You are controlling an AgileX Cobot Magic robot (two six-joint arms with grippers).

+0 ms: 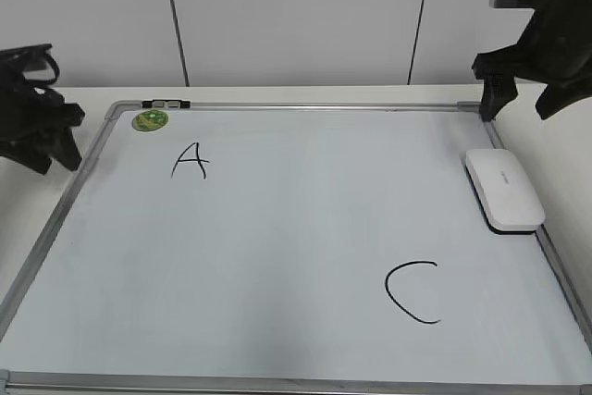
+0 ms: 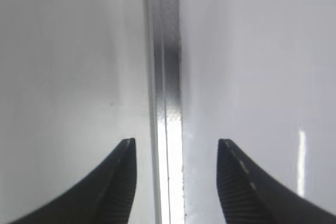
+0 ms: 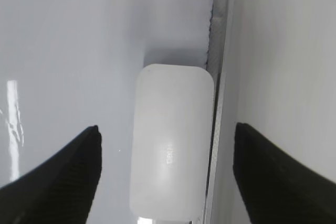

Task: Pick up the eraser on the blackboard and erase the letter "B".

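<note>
The white eraser (image 1: 504, 190) lies flat on the blackboard (image 1: 296, 228), against its right frame, and also shows in the right wrist view (image 3: 172, 140). My right gripper (image 1: 523, 104) hangs above the board's far right corner, open and empty; in its wrist view the jaws (image 3: 167, 129) straddle the eraser from above without touching it. My left gripper (image 1: 54, 153) is open and empty over the board's left frame (image 2: 167, 103), its jaws (image 2: 176, 142) on either side of the rail. No letter "B" shows on the board.
A black letter "A" (image 1: 190, 162) is at the board's far left and a "C" (image 1: 412, 291) at the near right. A round green magnet (image 1: 150, 120) sits in the far left corner. A white wall stands behind the table.
</note>
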